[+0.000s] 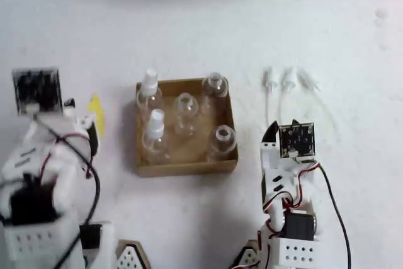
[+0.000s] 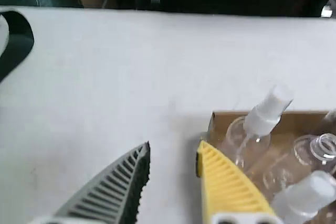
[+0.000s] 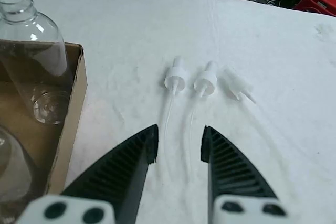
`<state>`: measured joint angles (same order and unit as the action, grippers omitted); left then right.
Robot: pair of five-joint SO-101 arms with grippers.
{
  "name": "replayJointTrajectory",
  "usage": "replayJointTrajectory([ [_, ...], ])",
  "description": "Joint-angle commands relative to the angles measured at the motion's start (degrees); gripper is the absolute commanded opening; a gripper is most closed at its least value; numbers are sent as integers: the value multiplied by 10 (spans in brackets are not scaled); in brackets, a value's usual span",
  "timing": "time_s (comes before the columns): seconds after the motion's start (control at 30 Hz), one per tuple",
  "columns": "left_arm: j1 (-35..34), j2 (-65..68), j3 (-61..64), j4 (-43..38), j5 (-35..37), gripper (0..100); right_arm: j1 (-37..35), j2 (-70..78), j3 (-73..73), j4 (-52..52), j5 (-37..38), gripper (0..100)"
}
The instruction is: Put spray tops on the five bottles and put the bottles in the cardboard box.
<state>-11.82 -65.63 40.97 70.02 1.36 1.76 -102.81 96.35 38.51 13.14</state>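
Inside the shallow brown cardboard box (image 1: 186, 167) stand five clear plastic bottles (image 1: 186, 110), two capped with white spray tops (image 1: 150, 80), three open. Three loose spray tops (image 1: 289, 80) lie beside the box.

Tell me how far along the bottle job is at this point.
Done: all five bottles stand in the cardboard box, and the two capped bottles on the side nearer the left arm already carry tops. In hand: nothing; the left gripper and right gripper are open and empty. Left: the three open bottles need the three loose spray tops lying on the table.
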Motion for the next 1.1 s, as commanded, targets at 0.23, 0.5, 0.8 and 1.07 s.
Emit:
replayJointTrajectory([
  [0.23, -87, 33, 44, 20, -7, 139, -4, -4, 4, -11, 7, 120],
  [0.5, -87, 33, 229, -203, -4, 139, -4, -4, 4, -11, 7, 121],
  [0.8, -15, 33, 372, -311, -7, 138, -4, -4, 4, -11, 5, 122],
  [1.07, -13, 33, 376, -307, -7, 136, -4, -4, 4, -11, 5, 122],
])
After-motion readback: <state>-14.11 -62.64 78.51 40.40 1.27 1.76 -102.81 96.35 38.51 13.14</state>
